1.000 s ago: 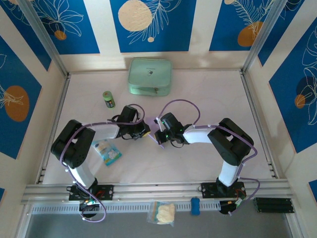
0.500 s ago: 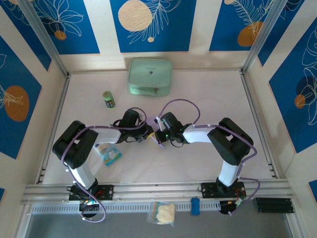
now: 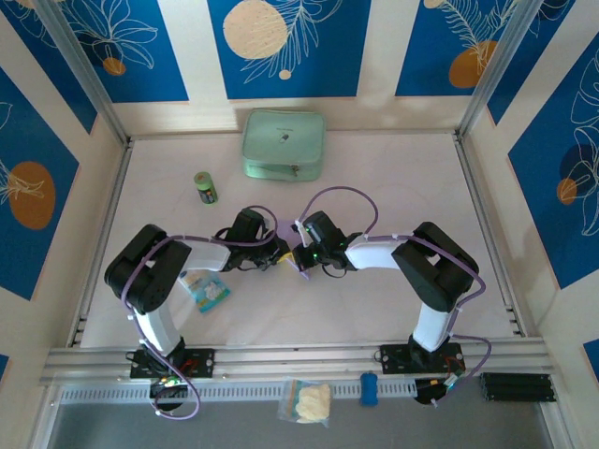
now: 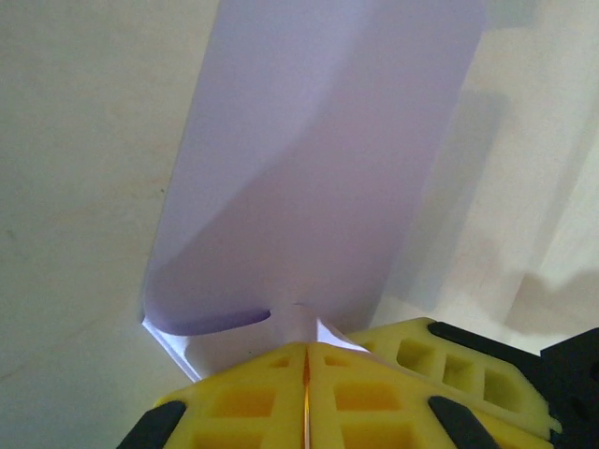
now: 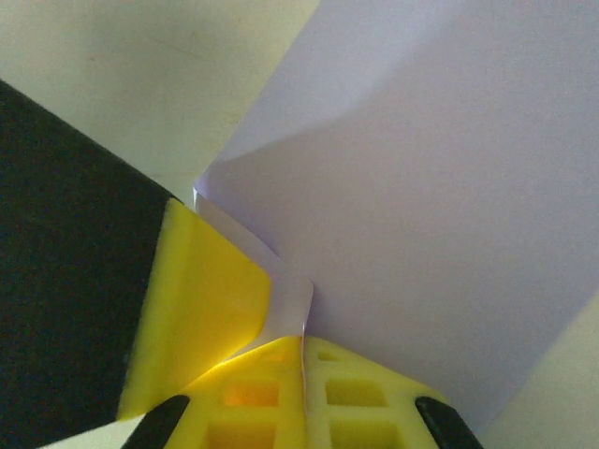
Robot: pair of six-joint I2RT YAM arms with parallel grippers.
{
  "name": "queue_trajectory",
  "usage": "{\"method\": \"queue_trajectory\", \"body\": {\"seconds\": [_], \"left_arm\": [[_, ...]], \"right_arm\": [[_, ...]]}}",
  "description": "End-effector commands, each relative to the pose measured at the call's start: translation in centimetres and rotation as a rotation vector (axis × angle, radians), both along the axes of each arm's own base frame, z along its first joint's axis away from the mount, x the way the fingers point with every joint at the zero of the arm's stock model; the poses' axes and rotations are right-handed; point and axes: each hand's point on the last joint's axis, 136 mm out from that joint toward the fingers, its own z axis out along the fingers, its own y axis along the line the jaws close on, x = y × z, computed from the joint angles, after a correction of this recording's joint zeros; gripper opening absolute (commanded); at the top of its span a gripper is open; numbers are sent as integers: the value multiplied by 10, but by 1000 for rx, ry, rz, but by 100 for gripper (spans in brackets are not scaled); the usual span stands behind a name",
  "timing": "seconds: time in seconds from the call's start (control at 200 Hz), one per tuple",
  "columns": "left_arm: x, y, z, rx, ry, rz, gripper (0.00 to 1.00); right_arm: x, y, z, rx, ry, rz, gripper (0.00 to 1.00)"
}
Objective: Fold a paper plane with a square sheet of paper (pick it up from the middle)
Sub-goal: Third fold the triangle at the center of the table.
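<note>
The lavender sheet of paper (image 4: 318, 168) lies on the table near its middle, held by both grippers, bent and doubled over into layers. Whether it has the pointed form of a paper plane I cannot tell. My left gripper (image 4: 306, 348) is shut on the paper's near edge, its yellow fingers pressed together. My right gripper (image 5: 302, 341) is shut on another edge of the same paper (image 5: 440, 196). From above, the left gripper (image 3: 279, 254) and right gripper (image 3: 301, 256) almost touch, and only a sliver of paper (image 3: 304, 271) shows below them.
A mint-green pouch (image 3: 284, 143) lies at the back centre. A small green can (image 3: 205, 187) stands back left. A blue-and-white snack packet (image 3: 204, 286) lies under the left arm. A clear bag (image 3: 307, 402) and a blue object (image 3: 369, 388) sit in front of the rail.
My left gripper has slid a little to the right, closer to the right gripper, and the left arm's elbow has shifted with it. The right arm has stayed put.
</note>
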Motion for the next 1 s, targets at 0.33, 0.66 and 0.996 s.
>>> {"method": "queue_trajectory", "body": {"seconds": [0.33, 0.66, 0.996], "left_arm": [[-12, 4, -22, 39, 43, -18, 9], [-15, 8, -29, 56, 49, -16, 9], [-15, 8, -32, 58, 43, -14, 9]], "right_arm": [[-12, -20, -31, -93, 97, -29, 0], [-12, -18, -28, -88, 97, -25, 2], [-7, -15, -11, -45, 75, -26, 9]]}}
